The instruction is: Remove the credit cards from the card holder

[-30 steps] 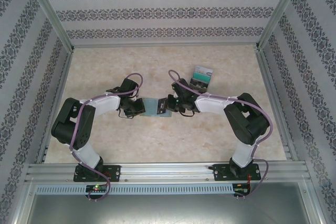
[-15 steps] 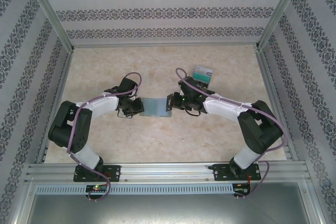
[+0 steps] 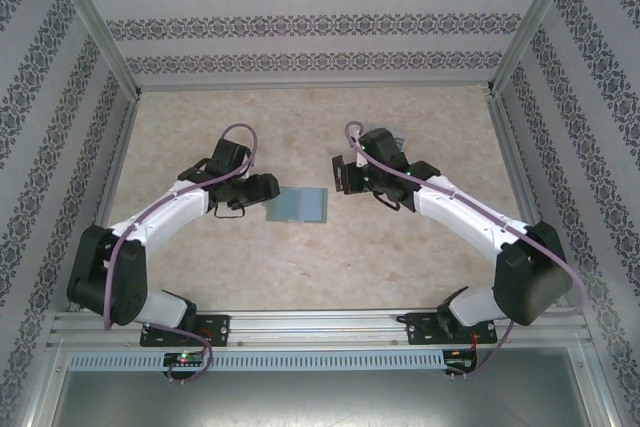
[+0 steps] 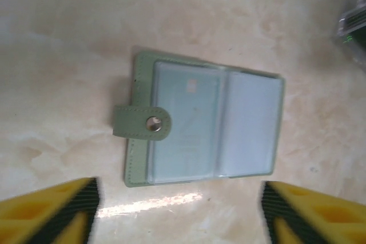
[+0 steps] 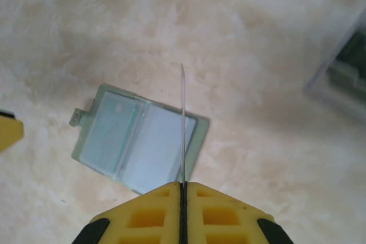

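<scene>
Right tool [image 5: 183, 190] withdrawn from holder [image 5: 137, 141], clenching card [image 5: 183, 124]; left tool [image 4: 180, 212] released, holder just ahead.

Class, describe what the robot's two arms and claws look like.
The left arm and right arm have white shells, black joints and a purple cable looped alongside. The claw fingers are chunky yellow blocks with black edges and square hollows.
</scene>
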Motion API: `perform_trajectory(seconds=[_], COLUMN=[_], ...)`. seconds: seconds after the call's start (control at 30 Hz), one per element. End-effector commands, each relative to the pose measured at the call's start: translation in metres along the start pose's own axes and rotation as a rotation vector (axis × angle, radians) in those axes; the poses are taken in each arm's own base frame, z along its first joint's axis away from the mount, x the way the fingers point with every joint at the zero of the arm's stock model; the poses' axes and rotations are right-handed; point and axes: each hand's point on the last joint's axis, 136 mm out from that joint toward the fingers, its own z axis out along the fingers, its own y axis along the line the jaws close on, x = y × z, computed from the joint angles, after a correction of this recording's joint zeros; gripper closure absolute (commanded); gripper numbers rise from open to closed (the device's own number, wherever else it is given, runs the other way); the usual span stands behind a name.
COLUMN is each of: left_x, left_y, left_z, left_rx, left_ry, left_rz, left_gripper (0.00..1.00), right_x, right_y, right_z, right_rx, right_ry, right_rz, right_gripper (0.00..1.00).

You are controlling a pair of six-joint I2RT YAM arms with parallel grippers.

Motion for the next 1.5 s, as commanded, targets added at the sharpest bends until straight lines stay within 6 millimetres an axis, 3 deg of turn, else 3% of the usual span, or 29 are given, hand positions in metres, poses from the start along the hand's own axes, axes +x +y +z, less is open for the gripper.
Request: perform_trajectory(seconds=[0.0, 0.03, 0.13, 0.3, 0.47, 0.67, 1.0, 1.3, 1.47], left_x=[-0.015, -0.016, -0.020, -0.027, -0.029, -0.027, -0.027, -0.025, -0.026], left_y=[-0.007, -0.008, -0.015, -0.020, -0.022, -0.020, -0.014, -0.009, -0.008], left_z=[-0.026, -0.030, -0.044, -0.063, -0.070, -0.073, -0.073, -0.071, -0.072], left_rx=[0.007, 0.010, 0.031, 0.038, 0.039, 0.029, 0.009, -0.012, -0.018], left_ry=[-0.077, -0.092, -0.132, -0.187, -0.202, -0.206, -0.217, -0.216, -0.219], left_rz=[0.045, 0.053, 0.092, 0.128, 0.136, 0.135, 0.124, 0.124, 0.128], left_gripper=[0.04, 0.00, 0.00, 0.00, 0.00, 0.00, 0.00, 0.00, 0.00], right_x=[-0.017, -0.020, -0.025, -0.033, -0.043, -0.041, -0.041, -0.026, -0.028], right_y=[-0.003, -0.003, -0.005, -0.027, -0.051, -0.079, -0.114, -0.137, -0.148], right_z=[-0.025, -0.029, -0.038, -0.041, -0.036, -0.014, 0.020, 0.038, 0.044], right_rx=[0.037, 0.043, 0.051, 0.124, 0.199, 0.249, 0.265, 0.263, 0.280], right_ry=[-0.039, -0.049, -0.053, -0.001, 0.056, 0.183, 0.276, 0.339, 0.345], right_rz=[-0.319, -0.372, -0.555, -0.753, -0.927, -1.111, -1.108, -1.060, -1.035], right_gripper=[1.00, 1.00, 1.00, 1.00, 1.00, 1.00, 1.00, 1.00, 1.00])
